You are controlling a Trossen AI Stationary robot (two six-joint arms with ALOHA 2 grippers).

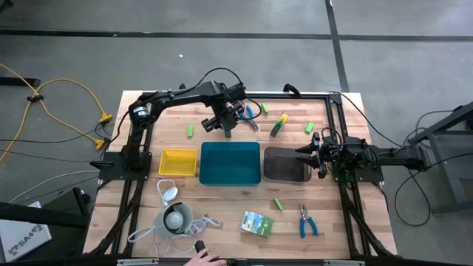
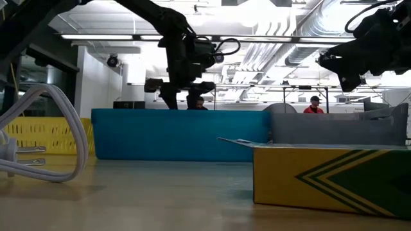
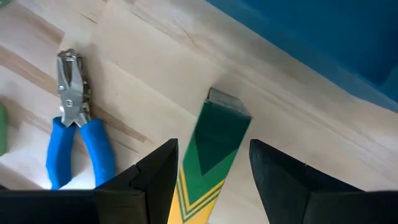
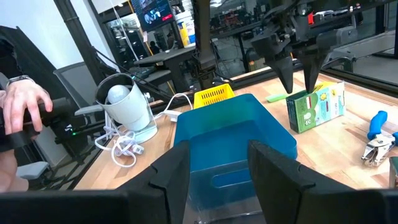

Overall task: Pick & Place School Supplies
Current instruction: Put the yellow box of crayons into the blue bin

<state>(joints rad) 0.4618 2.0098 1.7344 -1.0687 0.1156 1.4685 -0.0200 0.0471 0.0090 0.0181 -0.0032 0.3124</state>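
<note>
A green-and-yellow crayon box point(image 3: 214, 140) stands on the table just beyond the teal tray's point(image 1: 230, 163) far wall. My left gripper point(image 3: 212, 146) points down over it, open, one finger on each side with a gap showing at both. The right wrist view shows this gripper point(image 4: 298, 78) with its tips at the box's point(image 4: 314, 106) top. The arm hides the box in the high view. Blue-handled pliers point(image 3: 78, 143) lie beside it. My right gripper point(image 4: 217, 155) waits open at the dark grey tray's point(image 1: 287, 164) right end.
Far side: another crayon box point(image 1: 279, 122) and lime blocks point(image 1: 191, 131) point(image 1: 310, 127). Near side: a green-and-white pack point(image 1: 256, 223), a second pair of pliers point(image 1: 307, 220), a lime block point(image 1: 278, 203) and a white corded gadget point(image 1: 176, 218). The yellow tray point(image 1: 178, 162) is on the left. A person's hand point(image 4: 22, 99) is at the near edge.
</note>
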